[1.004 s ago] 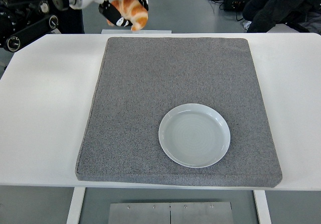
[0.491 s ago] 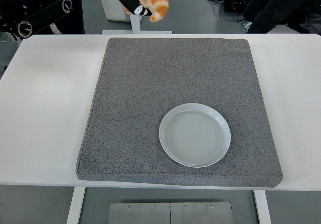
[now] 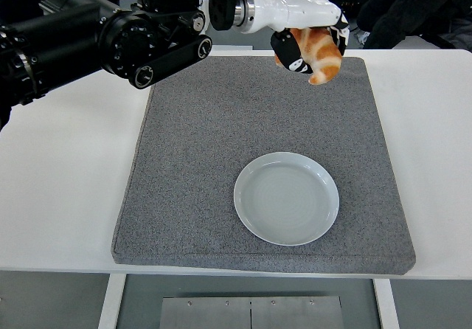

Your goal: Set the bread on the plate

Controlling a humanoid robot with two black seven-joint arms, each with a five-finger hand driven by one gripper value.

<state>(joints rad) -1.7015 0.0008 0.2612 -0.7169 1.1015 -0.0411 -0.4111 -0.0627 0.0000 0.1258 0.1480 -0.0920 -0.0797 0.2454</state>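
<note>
My left hand [image 3: 306, 45] is curled around a golden-brown croissant [image 3: 320, 54] and holds it in the air above the far right part of the grey mat [image 3: 192, 159]. The black left arm stretches in from the left edge across the mat's far side. A pale round plate [image 3: 286, 198] sits bare on the mat's near right area, well below the held bread in the picture. My right arm does not show.
The mat lies on a white table [image 3: 66, 181]. A person in dark clothing [image 3: 413, 4] stands beyond the table's far right corner, with cables and equipment behind.
My left arm has swung from the far left toward the right and nearer, carrying the croissant from beyond the table's far edge to above the mat's far right part.
</note>
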